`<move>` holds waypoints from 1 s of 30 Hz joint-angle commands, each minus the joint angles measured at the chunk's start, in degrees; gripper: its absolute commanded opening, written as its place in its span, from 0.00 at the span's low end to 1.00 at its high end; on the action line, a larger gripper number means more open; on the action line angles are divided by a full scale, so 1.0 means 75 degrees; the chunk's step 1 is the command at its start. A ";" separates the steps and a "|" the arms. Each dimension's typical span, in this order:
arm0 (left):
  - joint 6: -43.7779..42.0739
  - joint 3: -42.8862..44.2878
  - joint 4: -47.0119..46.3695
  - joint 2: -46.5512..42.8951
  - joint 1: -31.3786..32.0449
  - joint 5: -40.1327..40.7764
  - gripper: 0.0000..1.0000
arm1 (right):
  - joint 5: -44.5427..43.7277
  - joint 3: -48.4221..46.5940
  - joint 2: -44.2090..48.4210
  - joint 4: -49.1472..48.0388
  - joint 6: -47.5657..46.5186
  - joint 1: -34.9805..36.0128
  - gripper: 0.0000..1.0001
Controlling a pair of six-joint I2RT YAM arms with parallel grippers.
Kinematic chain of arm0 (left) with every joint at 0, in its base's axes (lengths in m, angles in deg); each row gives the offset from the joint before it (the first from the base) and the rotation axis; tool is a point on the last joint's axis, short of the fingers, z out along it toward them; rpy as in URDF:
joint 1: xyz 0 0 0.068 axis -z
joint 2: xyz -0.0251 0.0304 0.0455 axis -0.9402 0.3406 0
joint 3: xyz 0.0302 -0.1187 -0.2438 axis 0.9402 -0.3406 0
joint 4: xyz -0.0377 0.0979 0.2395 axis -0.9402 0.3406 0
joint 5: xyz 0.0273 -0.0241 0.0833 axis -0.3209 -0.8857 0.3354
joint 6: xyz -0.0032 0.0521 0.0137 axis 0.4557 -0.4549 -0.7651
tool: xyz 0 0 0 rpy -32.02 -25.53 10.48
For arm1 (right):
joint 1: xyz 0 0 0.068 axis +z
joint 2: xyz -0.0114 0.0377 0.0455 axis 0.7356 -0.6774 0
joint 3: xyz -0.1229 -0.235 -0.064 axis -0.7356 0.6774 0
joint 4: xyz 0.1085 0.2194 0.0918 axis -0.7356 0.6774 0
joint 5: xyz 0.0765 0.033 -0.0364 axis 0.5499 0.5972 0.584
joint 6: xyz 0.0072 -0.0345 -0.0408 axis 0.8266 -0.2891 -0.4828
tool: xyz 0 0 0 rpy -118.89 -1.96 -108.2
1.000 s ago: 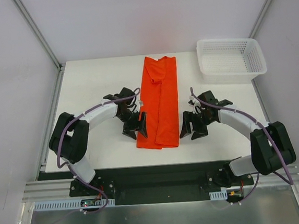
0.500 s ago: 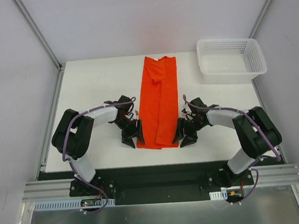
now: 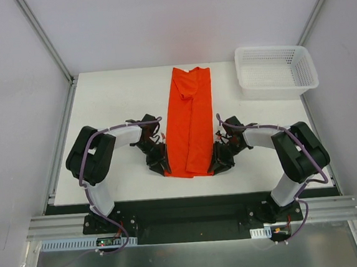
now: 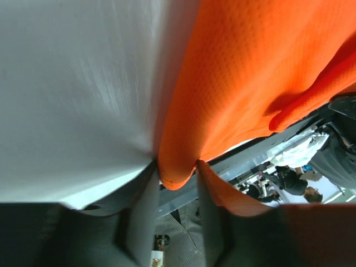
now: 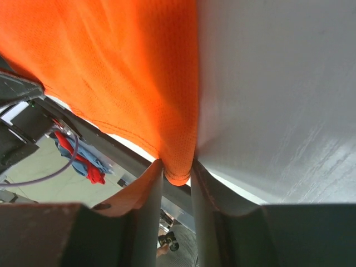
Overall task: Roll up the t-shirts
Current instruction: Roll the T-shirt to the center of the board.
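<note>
An orange-red t-shirt [image 3: 190,120], folded into a long narrow strip, lies along the middle of the white table [image 3: 110,105]. My left gripper [image 3: 162,167] sits at the strip's near left corner. In the left wrist view the hem corner of the t-shirt [image 4: 250,72] is pinched between the fingers of the left gripper [image 4: 177,168]. My right gripper [image 3: 217,162] sits at the near right corner. In the right wrist view the right gripper [image 5: 177,168] squeezes a fold of the t-shirt [image 5: 122,72] at its stitched hem.
A white mesh basket [image 3: 276,72] stands at the table's far right corner. The table's near edge and a black base rail [image 3: 185,208] run just on the near side of both grippers. Metal frame posts rise at the far corners.
Both grippers moved down to the strip's near corners and closed from wide open onto the fabric. The t-shirt itself has barely shifted.
</note>
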 commanded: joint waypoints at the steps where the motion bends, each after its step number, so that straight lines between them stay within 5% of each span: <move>1: 0.0094 0.0083 -0.0150 0.0195 0.0012 -0.0116 0.21 | -0.0532 0.0140 -0.0180 0.0534 -0.0500 0.0014 0.27; 5: 0.0234 0.0001 -0.0455 0.0126 0.0129 -0.0573 0.00 | -0.0404 0.0036 -0.0017 0.0523 -0.0723 0.0014 0.12; 11: 0.0445 0.0130 -0.0713 -0.0320 0.0235 -0.1031 0.00 | 0.0124 -0.0539 0.0382 0.1214 -0.1122 -0.0010 0.03; 30: 0.0129 0.0903 -0.0480 -0.0684 -0.0316 -0.0833 0.00 | 0.0277 -0.1265 0.0628 0.1497 -0.1286 -0.0666 0.01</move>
